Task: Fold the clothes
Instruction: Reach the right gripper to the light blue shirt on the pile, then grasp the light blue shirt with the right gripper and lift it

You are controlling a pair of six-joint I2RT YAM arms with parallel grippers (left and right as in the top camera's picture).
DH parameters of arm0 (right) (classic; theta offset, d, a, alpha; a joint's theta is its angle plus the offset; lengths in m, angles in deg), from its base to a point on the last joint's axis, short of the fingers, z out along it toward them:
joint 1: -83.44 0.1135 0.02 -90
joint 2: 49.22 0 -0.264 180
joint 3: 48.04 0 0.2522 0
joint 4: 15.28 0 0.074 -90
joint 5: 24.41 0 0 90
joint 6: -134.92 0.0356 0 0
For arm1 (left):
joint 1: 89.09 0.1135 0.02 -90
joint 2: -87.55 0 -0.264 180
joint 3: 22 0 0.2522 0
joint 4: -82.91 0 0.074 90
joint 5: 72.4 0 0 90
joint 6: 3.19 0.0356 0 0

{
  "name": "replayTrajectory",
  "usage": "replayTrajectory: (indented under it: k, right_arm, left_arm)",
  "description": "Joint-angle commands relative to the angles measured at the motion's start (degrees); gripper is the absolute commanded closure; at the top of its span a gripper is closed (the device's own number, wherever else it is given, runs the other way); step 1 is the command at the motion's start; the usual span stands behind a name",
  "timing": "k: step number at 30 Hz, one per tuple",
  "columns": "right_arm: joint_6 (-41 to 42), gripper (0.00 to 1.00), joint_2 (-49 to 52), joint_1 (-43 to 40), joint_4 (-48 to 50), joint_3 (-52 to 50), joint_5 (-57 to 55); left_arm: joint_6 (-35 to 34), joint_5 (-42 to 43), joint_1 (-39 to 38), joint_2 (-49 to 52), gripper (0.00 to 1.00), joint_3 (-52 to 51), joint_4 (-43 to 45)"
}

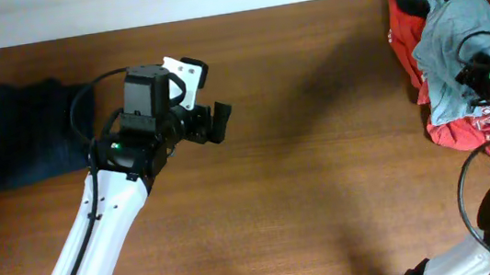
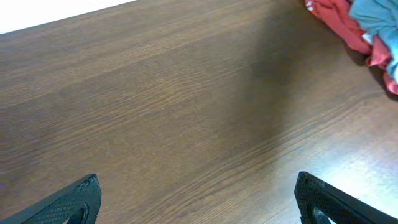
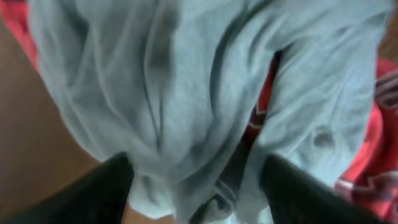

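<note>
Grey shirt point(image 1: 449, 47) lies lengthwise far-to-near beneath spread right claw point(image 3: 198, 185)

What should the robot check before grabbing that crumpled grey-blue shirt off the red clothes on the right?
1. Right gripper open over the crumpled grey-blue cloth shirt: ok, cloth lies between its jaws.
2. Shirt clamped: not ok, jaws not closed.
3. Shirt free of the rumpled red cloth garment beneath: cannot tell.
4. Left gripper empty: ok, open above bare wood.
5. Brown wooden table has folding room in the middle: ok.
6. Dark navy cloth bundle out of the way: ok, far left.
</note>
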Motion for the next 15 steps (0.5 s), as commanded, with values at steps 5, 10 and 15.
replayTrajectory:
  k: [5, 10, 15]
  right_arm:
    - [0.0, 0.70, 1.3, 0.0, 1.5, 0.4, 0.4]
    - [0.0, 0.96, 1.3, 0.0, 1.7, 0.4, 0.5]
    - [0.0, 0.96, 0.9, 0.0, 1.7, 0.5, 2.6]
  left_arm:
    - [-0.1, -3.2, -0.1, 0.2, 0.01, 0.7, -0.2]
    - [-0.1, -4.2, -0.1, 0.2, 0.01, 0.7, -0.3]
    - [-0.1, -4.2, -0.1, 0.2, 0.01, 0.7, -0.5]
